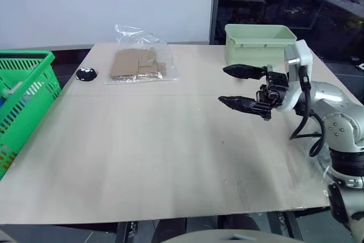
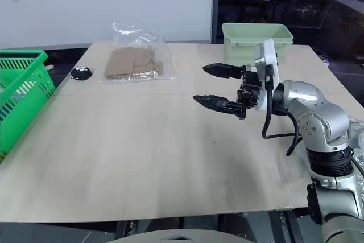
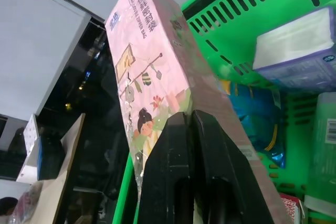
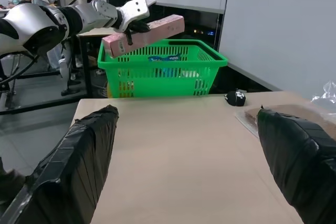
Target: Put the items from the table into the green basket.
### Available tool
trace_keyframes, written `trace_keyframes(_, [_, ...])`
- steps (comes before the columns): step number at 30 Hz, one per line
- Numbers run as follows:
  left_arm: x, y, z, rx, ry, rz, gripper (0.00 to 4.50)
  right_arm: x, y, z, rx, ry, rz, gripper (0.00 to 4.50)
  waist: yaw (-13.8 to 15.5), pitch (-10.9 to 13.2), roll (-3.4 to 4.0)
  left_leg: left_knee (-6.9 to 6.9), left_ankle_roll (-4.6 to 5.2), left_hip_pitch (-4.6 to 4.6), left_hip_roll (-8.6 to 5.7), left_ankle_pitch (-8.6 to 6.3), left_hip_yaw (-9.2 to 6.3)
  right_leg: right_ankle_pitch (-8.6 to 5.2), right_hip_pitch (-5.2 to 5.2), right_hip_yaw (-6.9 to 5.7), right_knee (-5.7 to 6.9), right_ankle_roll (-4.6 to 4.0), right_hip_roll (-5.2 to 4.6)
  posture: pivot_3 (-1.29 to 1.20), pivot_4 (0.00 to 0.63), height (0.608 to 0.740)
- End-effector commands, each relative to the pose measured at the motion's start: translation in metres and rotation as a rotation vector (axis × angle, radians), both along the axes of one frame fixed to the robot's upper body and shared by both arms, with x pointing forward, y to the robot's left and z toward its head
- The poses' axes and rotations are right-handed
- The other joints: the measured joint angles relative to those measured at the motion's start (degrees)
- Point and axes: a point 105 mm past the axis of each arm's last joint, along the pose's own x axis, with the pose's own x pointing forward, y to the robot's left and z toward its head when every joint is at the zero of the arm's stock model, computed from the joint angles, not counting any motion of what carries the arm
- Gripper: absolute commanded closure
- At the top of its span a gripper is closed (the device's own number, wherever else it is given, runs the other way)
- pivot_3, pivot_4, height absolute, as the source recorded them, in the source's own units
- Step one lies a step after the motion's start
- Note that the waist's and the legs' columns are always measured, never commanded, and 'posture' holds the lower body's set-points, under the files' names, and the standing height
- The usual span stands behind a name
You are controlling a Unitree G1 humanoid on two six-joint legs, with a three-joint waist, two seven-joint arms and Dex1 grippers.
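My left gripper (image 4: pixel 131 27) is shut and empty, its black fingers at one end of a long pink-and-white carton (image 3: pixel 152 66). In the right wrist view the carton (image 4: pixel 147 32) rests tilted on the bright green basket (image 4: pixel 163 69), which stands off the table's left edge (image 1: pixel 25 101). A crinkly clear plastic bag (image 1: pixel 139 64) with flat brown contents lies at the back of the pale beige table (image 1: pixel 142 152). Over the table's right half my right gripper (image 1: pixel 223 85) hovers wide open and empty, pointing left.
A pale mint solid-walled tub (image 1: pixel 259 41) stands at the back right, behind the right gripper. A small black object (image 1: pixel 86 73) lies near the back left corner. In the basket are a white tissue pack (image 3: pixel 299 45) and other packets. People stand far off behind the left arm.
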Motion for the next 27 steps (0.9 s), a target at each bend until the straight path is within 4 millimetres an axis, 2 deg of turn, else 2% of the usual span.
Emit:
trace_keyframes(1, [0.005, -0.005, 0.020, 0.025, -0.061, -0.031, 3.84, -0.006, -0.001, 0.011, 0.011, -0.048, 0.012, 0.00, -0.1, 0.0, 0.01, -0.01, 0.00, 0.00, 0.00, 0.00, 0.00, 0.00, 0.00, 0.00, 0.01, 0.00, 0.01, 0.12, 0.000, 0.740])
trace_keyframes(3, [0.007, -0.006, 0.020, 0.033, -0.048, -0.032, 3.04, -0.006, -0.001, 0.011, 0.010, -0.047, 0.011, 0.00, -0.1, 0.0, 0.04, -0.01, 0.00, 0.01, 0.00, 0.00, 0.01, 0.00, 0.00, 0.00, 0.01, 0.00, 0.01, 0.12, 0.000, 0.740])
trace_keyframes(9, [0.010, -0.007, 0.019, 0.023, -0.063, -0.036, 0.08, -0.006, -0.002, 0.010, 0.004, -0.044, 0.003, 0.00, -0.2, 0.0, 0.06, -0.01, 0.00, 0.04, 0.01, 0.00, 0.02, 0.00, 0.00, 0.01, 0.05, 0.00, 0.00, 0.11, 0.000, 0.740])
trace_keyframes(13, [0.020, -0.017, 0.027, 0.015, -0.131, -0.098, 0.03, -0.005, -0.004, 0.008, -0.003, -0.039, -0.006, 0.00, -0.1, 0.0, 0.05, 0.00, 0.00, 0.03, 0.00, 0.00, 0.02, 0.00, 0.00, 0.01, 0.04, 0.00, 0.00, 0.11, 0.000, 0.740])
trace_keyframes(15, [0.035, -0.034, 0.033, -0.016, -0.201, -0.219, 0.03, -0.003, -0.007, 0.005, -0.016, -0.032, -0.018, 0.00, 0.1, 0.0, 0.05, 0.00, 0.00, 0.03, 0.00, 0.00, 0.01, 0.00, 0.00, 0.00, 0.04, 0.00, 0.00, 0.12, 0.000, 0.740])
trace_keyframes(17, [0.053, -0.059, 0.035, -0.145, -0.317, -0.405, 0.03, 0.001, -0.013, -0.006, -0.047, -0.015, -0.048, 0.00, 0.3, 0.0, 0.06, 0.00, 0.00, 0.03, 0.00, 0.00, 0.01, 0.00, 0.01, 0.00, 0.04, -0.01, -0.02, 0.12, 0.000, 0.740])
trace_keyframes(19, [0.065, -0.089, 0.027, -0.263, -0.362, -0.619, 0.03, 0.004, -0.020, -0.018, -0.075, -0.002, -0.084, 0.00, 0.5, -0.1, 0.04, 0.02, 0.00, 0.02, -0.01, 0.00, 0.02, 0.04, 0.03, -0.02, 0.03, -0.10, -0.04, 0.12, 0.000, 0.740])
trace_keyframes(20, [0.067, -0.097, 0.023, -0.291, -0.365, -0.675, 0.03, 0.005, -0.022, -0.021, -0.081, 0.000, -0.093, 0.00, 0.4, -0.1, 0.03, 0.08, 0.00, 0.00, -0.01, 0.01, 0.02, 0.06, 0.03, -0.02, 0.04, -0.14, -0.04, 0.12, 0.000, 0.740])
trace_keyframes(21, [0.069, -0.111, 0.014, -0.353, -0.367, -0.756, 0.03, 0.008, -0.027, -0.026, -0.091, -0.002, -0.124, 0.00, 0.1, -0.1, -0.01, 0.07, 0.00, 0.01, -0.01, 0.01, 0.05, 0.08, 0.03, 0.00, 0.01, -0.17, -0.05, 0.12, 0.000, 0.740])
trace_keyframes(24, [0.066, -0.168, -0.036, -0.597, -0.313, -0.974, 0.03, 0.028, -0.048, -0.053, -0.145, 0.003, -0.300, 0.00, -1.2, -0.3, 0.38, 0.07, 0.00, 0.06, -0.03, 0.00, 0.25, 0.15, -0.01, 0.15, 0.06, -0.24, -0.10, 0.11, 0.000, 0.740])
trace_keyframes(25, [0.060, -0.187, -0.052, -0.639, -0.268, -1.017, 0.03, 0.032, -0.054, -0.062, -0.168, -0.007, -0.335, 0.00, -1.6, -0.5, 0.73, -0.05, 0.00, 0.11, 0.00, 0.00, 0.31, 0.16, 0.02, 0.22, 0.00, -0.24, -0.17, 0.10, 0.000, 0.740])
trace_keyframes(27, [0.050, -0.221, -0.085, -0.713, -0.188, -1.036, 0.03, 0.035, -0.062, -0.080, -0.206, -0.021, -0.401, 0.00, -1.8, -0.5, 0.90, -0.03, 0.16, 0.18, -0.07, -0.11, 0.61, 0.15, -0.01, 0.46, 0.12, -0.22, -0.31, 0.10, 0.000, 0.740])
